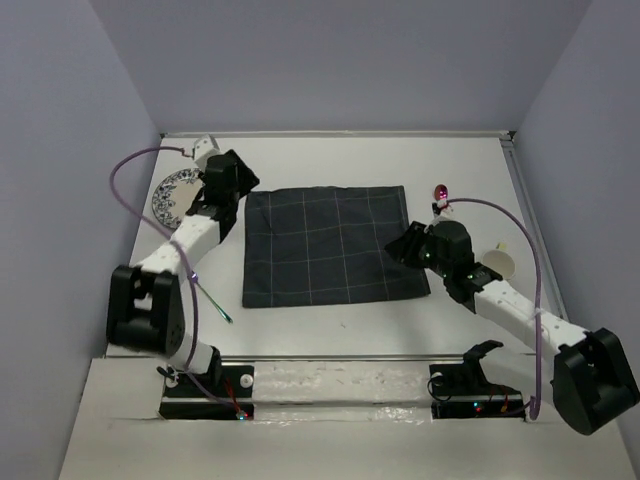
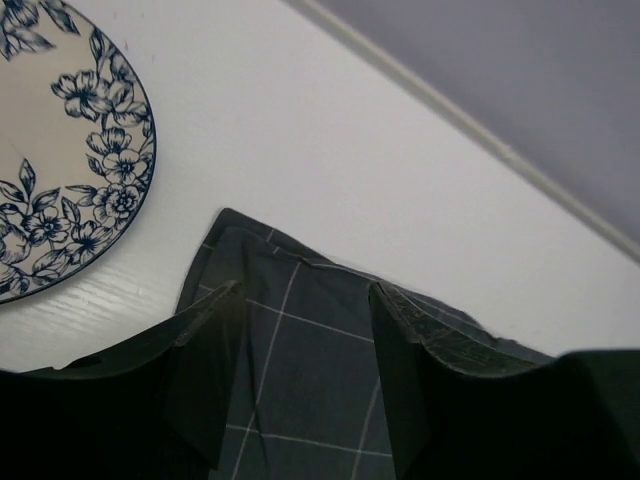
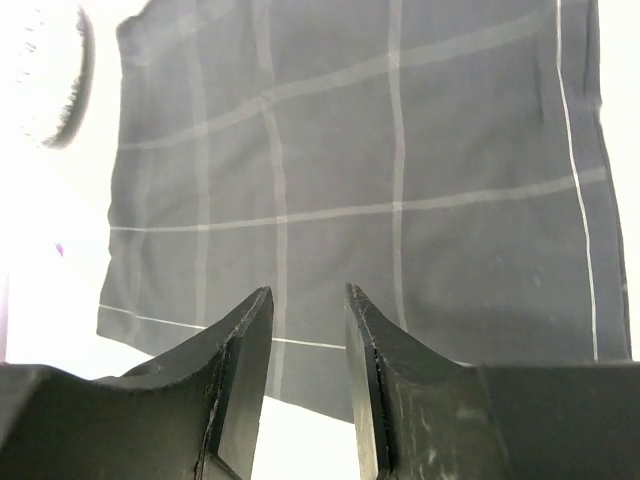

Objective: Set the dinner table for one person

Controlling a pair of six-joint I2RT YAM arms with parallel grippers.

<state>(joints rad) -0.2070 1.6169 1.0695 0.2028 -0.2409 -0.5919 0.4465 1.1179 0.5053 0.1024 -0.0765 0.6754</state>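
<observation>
The dinner table is a plain white top. A dark navy cloth with a pale grid lies flat at its middle. My left gripper hovers at the cloth's far left corner. In the left wrist view its fingers stand apart over that corner of the cloth, gripping nothing. My right gripper sits at the cloth's right edge. The right wrist view shows that gripper open, the cloth spread out beyond it.
A white plate with blue flowers lies just left of the left gripper, also seen as the plate. A pale cup and a small pink thing sit on the right. A thin utensil lies near the left arm.
</observation>
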